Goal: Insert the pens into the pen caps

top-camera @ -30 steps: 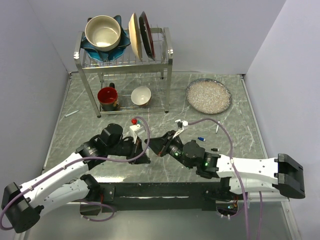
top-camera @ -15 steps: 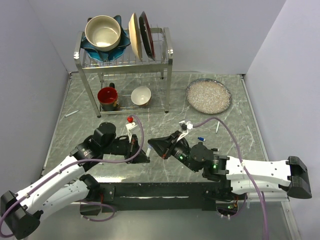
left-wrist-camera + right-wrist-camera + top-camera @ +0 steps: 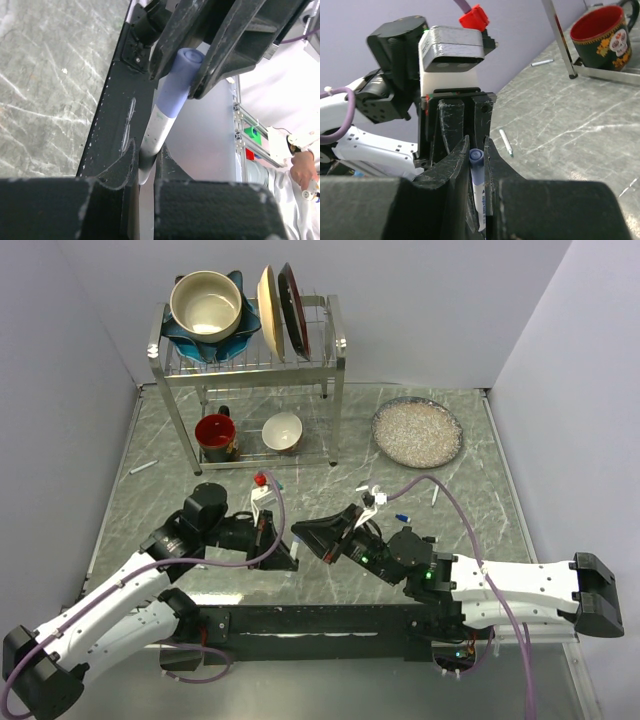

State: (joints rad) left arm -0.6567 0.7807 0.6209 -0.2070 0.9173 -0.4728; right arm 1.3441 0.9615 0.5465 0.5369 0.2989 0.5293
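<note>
A white-barrelled pen (image 3: pixel 157 127) hangs in the air between my two grippers, near the table's front middle. My left gripper (image 3: pixel 146 150) is shut on its barrel. A blue pen cap (image 3: pixel 180 75) sits over the pen's far end, and my right gripper (image 3: pixel 477 150) is shut on that cap (image 3: pixel 476 159). From above, the left gripper (image 3: pixel 284 546) and the right gripper (image 3: pixel 303 531) meet tip to tip with the pen showing between them. Another pen (image 3: pixel 143 467) lies by the left wall, and one with a teal tip (image 3: pixel 506 142) lies on the table. A small blue cap (image 3: pixel 403 517) and a black cap (image 3: pixel 428 539) lie to the right.
A metal dish rack (image 3: pixel 340 350) stands at the back with bowls and plates on top, a red mug (image 3: pixel 215 432) and a white bowl (image 3: pixel 283 430) under it. A plate of pale grains (image 3: pixel 417 431) sits at the back right. A short white stick (image 3: pixel 435 497) lies near the caps.
Both arms have shifted their pose: the left elbow has drawn left and the right elbow has drawn right. The grippers stay joined on the pen at the same spot.
</note>
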